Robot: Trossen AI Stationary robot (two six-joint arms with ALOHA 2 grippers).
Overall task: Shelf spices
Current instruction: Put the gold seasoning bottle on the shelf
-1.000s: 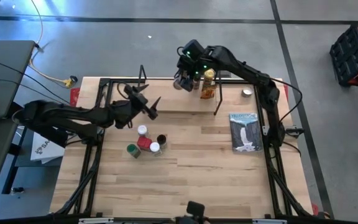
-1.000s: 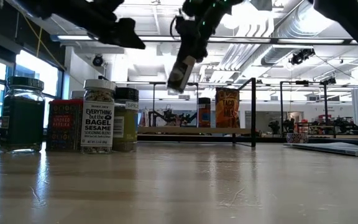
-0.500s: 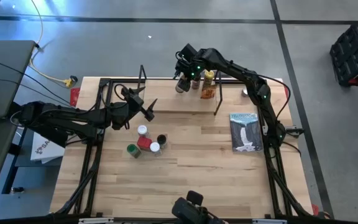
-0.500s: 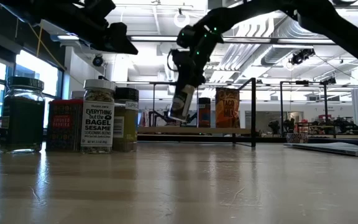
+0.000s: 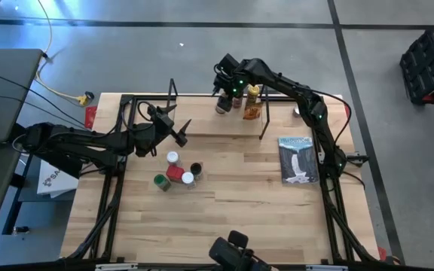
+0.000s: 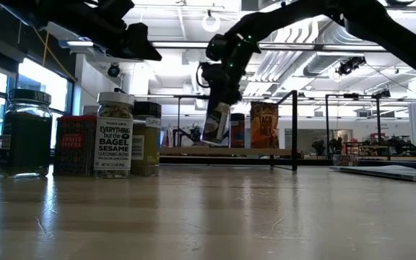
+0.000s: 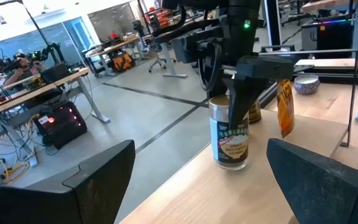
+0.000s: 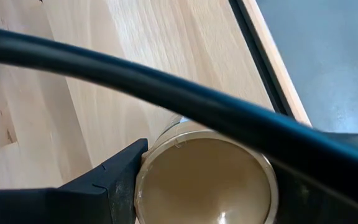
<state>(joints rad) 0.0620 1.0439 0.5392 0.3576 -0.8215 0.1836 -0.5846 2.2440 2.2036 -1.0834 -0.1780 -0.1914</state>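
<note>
Since a second ago, the right hand [image 5: 222, 105] has been lowering its tan jar [image 5: 221, 108] from mid-air down onto the shelf [image 5: 202, 124], and the left arm has stayed almost still.

From above, the right hand is gripping the tan jar near the shelf's middle, just beside a yellow-lidded jar [image 5: 253, 92] and an orange packet [image 5: 251, 111] standing on the shelf by its right upright. The left hand [image 5: 170, 124] is hovering open over the shelf's left part, holding nothing. Four more jars [image 5: 175, 172] are clustering on the surface in front of the shelf, left of centre. A grey-blue booklet [image 5: 297, 159] is lying near the right edge.

At surface level, the tan jar [image 6: 214, 123] is tilting slightly in the right hand [image 6: 219, 108], its base at the shelf plank [image 6: 230, 152]. The green jar [image 6: 25, 132], red tin [image 6: 76, 144] and bagel-seasoning jar [image 6: 114, 135] are standing together at the left.

From the left wrist, the left fingers [image 7: 98, 180] are spreading wide, and the right hand [image 7: 244, 84] is clamping the jar [image 7: 230, 134] upright on the shelf.

From the right wrist, the jar's tan top [image 8: 207, 180] is sitting between the dark fingers [image 8: 114, 180].
</note>
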